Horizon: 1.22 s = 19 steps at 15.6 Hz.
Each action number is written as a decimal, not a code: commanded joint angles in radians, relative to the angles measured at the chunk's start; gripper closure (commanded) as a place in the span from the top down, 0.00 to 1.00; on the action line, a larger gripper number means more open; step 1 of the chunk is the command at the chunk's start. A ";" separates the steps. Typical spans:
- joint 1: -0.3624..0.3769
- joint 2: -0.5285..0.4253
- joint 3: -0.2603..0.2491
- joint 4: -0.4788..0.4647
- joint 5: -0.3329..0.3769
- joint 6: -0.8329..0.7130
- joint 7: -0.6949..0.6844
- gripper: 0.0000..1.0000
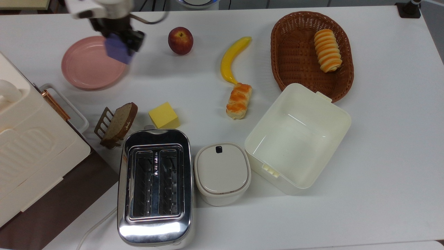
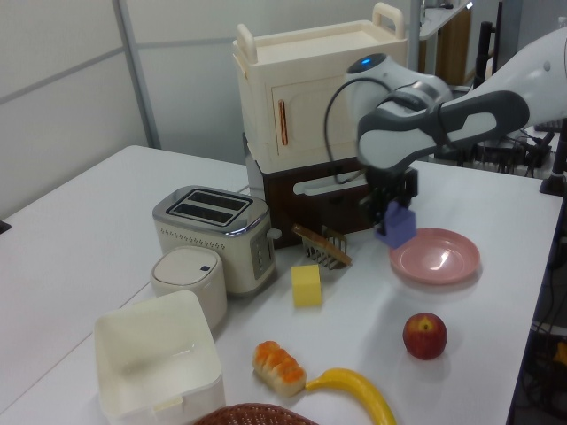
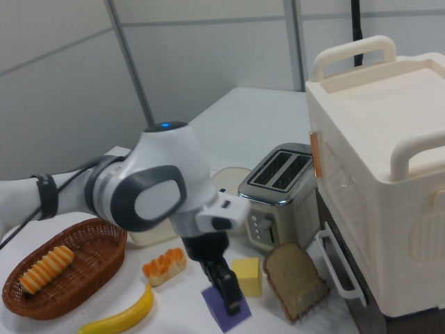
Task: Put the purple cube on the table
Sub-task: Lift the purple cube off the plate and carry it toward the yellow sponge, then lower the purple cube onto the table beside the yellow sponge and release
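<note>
Table (image 1: 381, 156): white top spanning the top view, everything sits on it. Cream cabinet (image 1: 31, 149) on a dark base at the top view's left edge; the left view shows its front door and two top handles, the right view shows its side and the handles close up.

Toaster (image 1: 155, 185): the top view looks straight down both slots, the left view shows its side and the dotted trim. Open cream box (image 1: 297, 137) and the small lidded cream container (image 1: 222, 173) next to the toaster; the box interior is readable in the top view.

Wicker basket (image 1: 305, 52) with a striped bread roll (image 1: 327, 50) inside: whole in the top view, just the rim at the left view's bottom edge. Pink plate (image 1: 91, 64) is bare, glossy in the left view.

Arm: comes in from the top view's upper edge, wrist pointing down. Right view shows the bulky white and grey wrist with a lit blue spot on top.

Gripper (image 1: 120, 36) is clamped on the purple cube (image 1: 118, 52), fingers on opposite faces. Cube is held off the table, tilted; in the top view it sits over the plate's right rim, between plate and apple (image 1: 180, 40). In the left view it hangs just beside the plate's left edge.

Smaller items: banana (image 1: 233, 59), glazed pastry (image 1: 239, 100) touching the banana's lower tip, yellow cube (image 1: 163, 115), bread slice (image 1: 121, 122) leaning in a small rack.
</note>
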 commanded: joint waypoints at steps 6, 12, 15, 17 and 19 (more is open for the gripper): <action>0.207 0.112 -0.009 0.016 -0.009 0.006 0.088 0.21; 0.212 0.133 -0.009 0.017 -0.068 0.006 0.090 1.00; 0.212 0.137 -0.009 0.024 -0.070 0.006 0.090 1.00; 0.212 0.136 -0.009 0.028 -0.070 0.006 0.089 1.00; 0.212 0.134 -0.009 0.048 -0.070 -0.002 0.089 1.00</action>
